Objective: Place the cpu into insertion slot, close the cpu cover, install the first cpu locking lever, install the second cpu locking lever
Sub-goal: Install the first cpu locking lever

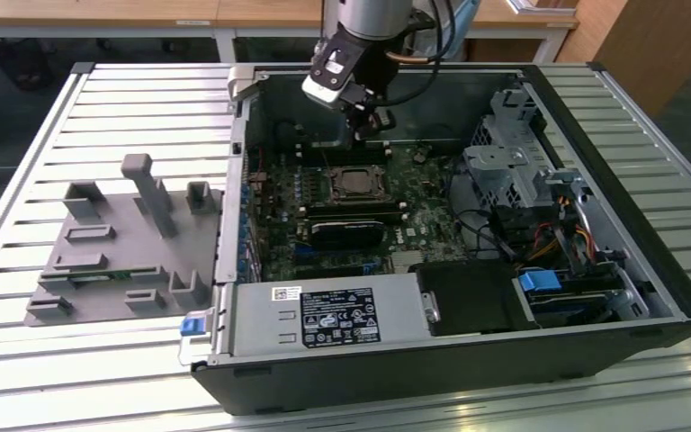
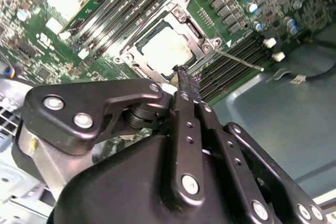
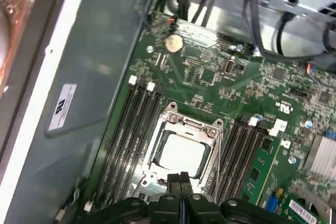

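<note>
Black linkage-fingered gripper (image 2: 184,74) (image 3: 180,176) (image 1: 367,121): fingers clenched together, pads meeting, nothing between them.

Position: in the exterior view it hangs inside the open black tower computer case (image 1: 442,369), over the green circuit board (image 3: 210,77). In both wrist views the joined tips sit at one edge of the socket assembly. Contact with the metal there cannot be judged.

The cpu (image 3: 181,153) (image 2: 163,51), a flat square chip with a dull silvery-beige face, lies flat in the insertion slot (image 3: 156,148), a square black socket of which a dark rim shows just beside the chip.

The cpu cover (image 3: 189,125) (image 2: 137,56), a silver-grey metal frame plate with a square cut-out, lies down around the chip, whose face shows through the opening.

One locking lever (image 2: 239,60), a thin bare-metal rod, runs out from a corner of the socket and slants across the neighbouring long black memory slots (image 2: 231,64). Whether it is latched cannot be told.

Banks of memory slots flank the socket on two opposite sides (image 3: 134,124) (image 3: 244,145).

Outside the case, toward the exterior view's left, a grey moulded fixture tray (image 1: 105,261) with upright posts rests on the pale slatted metal table (image 1: 33,360), well apart from the gripper.
</note>
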`<state>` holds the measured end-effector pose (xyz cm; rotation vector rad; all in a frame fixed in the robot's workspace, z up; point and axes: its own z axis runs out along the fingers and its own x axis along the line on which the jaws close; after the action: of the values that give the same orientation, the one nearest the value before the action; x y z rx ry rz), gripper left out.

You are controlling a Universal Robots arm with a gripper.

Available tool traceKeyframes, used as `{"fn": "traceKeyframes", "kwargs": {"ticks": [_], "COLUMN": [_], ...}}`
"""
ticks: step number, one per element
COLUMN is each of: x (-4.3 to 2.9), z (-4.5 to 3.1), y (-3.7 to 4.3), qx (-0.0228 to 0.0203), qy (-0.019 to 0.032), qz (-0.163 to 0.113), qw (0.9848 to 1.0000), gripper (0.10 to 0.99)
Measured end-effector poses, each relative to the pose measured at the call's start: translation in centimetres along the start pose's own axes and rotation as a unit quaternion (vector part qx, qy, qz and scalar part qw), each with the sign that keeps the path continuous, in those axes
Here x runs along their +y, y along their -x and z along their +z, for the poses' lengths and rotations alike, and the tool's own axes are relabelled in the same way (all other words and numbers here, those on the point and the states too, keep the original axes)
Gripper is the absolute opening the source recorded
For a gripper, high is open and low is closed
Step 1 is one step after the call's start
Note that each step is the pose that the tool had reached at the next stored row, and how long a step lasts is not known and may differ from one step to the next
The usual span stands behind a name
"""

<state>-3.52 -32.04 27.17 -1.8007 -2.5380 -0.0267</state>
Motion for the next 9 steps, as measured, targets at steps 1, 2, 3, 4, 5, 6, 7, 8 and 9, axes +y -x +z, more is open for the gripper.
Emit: {"fn": "traceKeyframes", "kwargs": {"ticks": [1, 2, 3, 4, 5, 6, 7, 8, 9], "x": [0.00, 0.00, 0.00, 0.00, 0.00, 0.00, 0.00, 0.00, 0.00], "z": [0.00, 0.01, 0.01, 0.01, 0.02, 0.02, 0.02, 0.03, 0.03], "y": [0.00, 0.00, 0.00, 0.00, 0.00, 0.00, 0.00, 0.00, 0.00], "qx": [0.0000, 0.0000, -0.0001, -0.0001, -0.0001, -0.0002, -0.0002, -0.0002, -0.0003], "qy": [-0.0003, -0.0006, -0.0009, -0.0012, -0.0015, -0.0019, -0.0022, -0.0025, -0.0028], "qz": [-0.009, -0.018, -0.027, -0.036, -0.045, -0.054, -0.063, -0.072, -0.081], "qw": [1.0000, 0.9998, 0.9996, 0.9993, 0.9990, 0.9985, 0.9980, 0.9974, 0.9967], "gripper": [0.118, 0.118, 0.118, 0.118, 0.118, 0.118, 0.118, 0.118, 0.118]}}
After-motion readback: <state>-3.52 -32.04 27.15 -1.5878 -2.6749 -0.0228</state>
